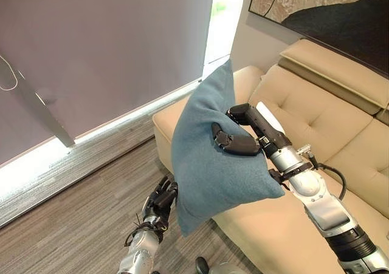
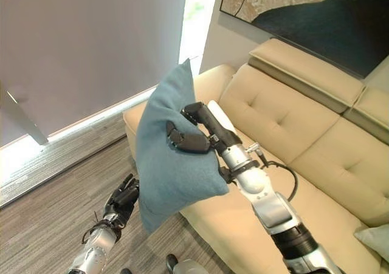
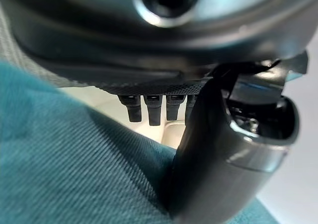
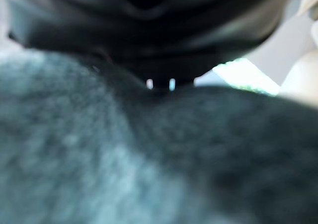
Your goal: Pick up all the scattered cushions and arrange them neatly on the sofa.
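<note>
Nearest, low over the wood floor point(image 1: 91, 213): left hand point(image 1: 163, 202), fingers point(image 3: 151, 110) straight and relaxed beside the lower corner of the blue cushion point(image 1: 206, 158), clamped on nothing, cushion cloth lying close against the palm side in the left wrist view.

Next out: blue cushion held up in the air, standing on one corner, between floor and sofa point(image 1: 316, 122), just off the sofa's front edge. Right hand point(image 1: 240, 141) curled into the cushion's right edge about midway up, fingers point(image 1: 226, 141) pressed over the front face, cloth dimpled and puckered under them.

Judging from that dent and the drooping lower corner: soft, light, loosely filled, nothing fragile. Woven cover, unlikely to slip, but a one-edge grip likely to let the bulk swing and sag. Better taken deep in the filling near the middle of an edge, or steadied from beneath by the free hand before setting down.

Farther: cream sofa, tufted back, seat bare near the armrest; a pale cushion corner point(image 2: 374, 237) at the far right end of the seat. Beyond: grey blind point(image 1: 103, 49) and dark wall picture point(image 1: 340, 13).
</note>
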